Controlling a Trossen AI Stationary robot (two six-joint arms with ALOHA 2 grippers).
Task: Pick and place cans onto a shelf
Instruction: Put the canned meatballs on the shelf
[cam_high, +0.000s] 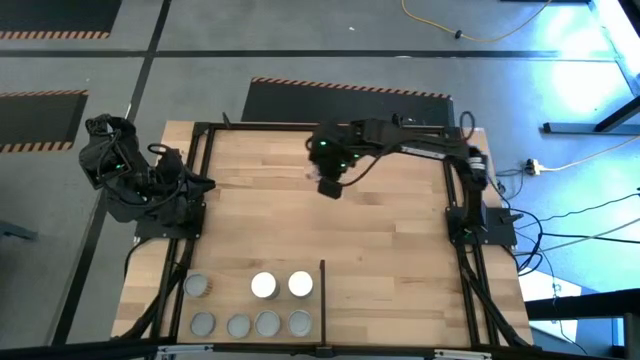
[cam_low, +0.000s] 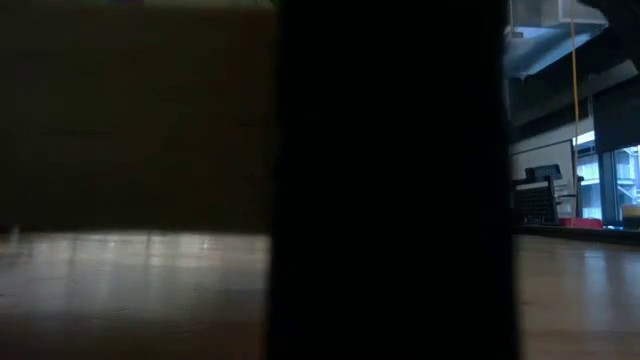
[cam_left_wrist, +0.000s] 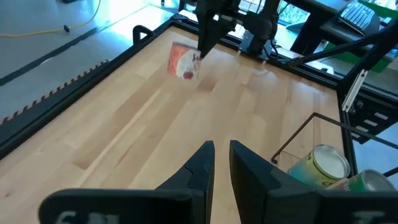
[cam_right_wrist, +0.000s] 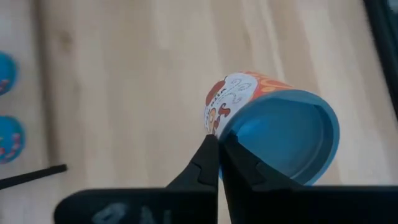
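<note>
The right gripper (cam_right_wrist: 219, 160) pinches a can's (cam_right_wrist: 273, 127) rim — jaws tight — above bare surface (cam_high: 400, 260). The left gripper (cam_left_wrist: 221, 163), jaws narrow, waits at the left edge.

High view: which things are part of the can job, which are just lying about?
Job:
- cans standing on the shelf
- can gripped by the right pincer
- left pincer, idle at the table's left edge

Lying about:
- yellow cable on the floor
- white cable and plug by the right side
</note>
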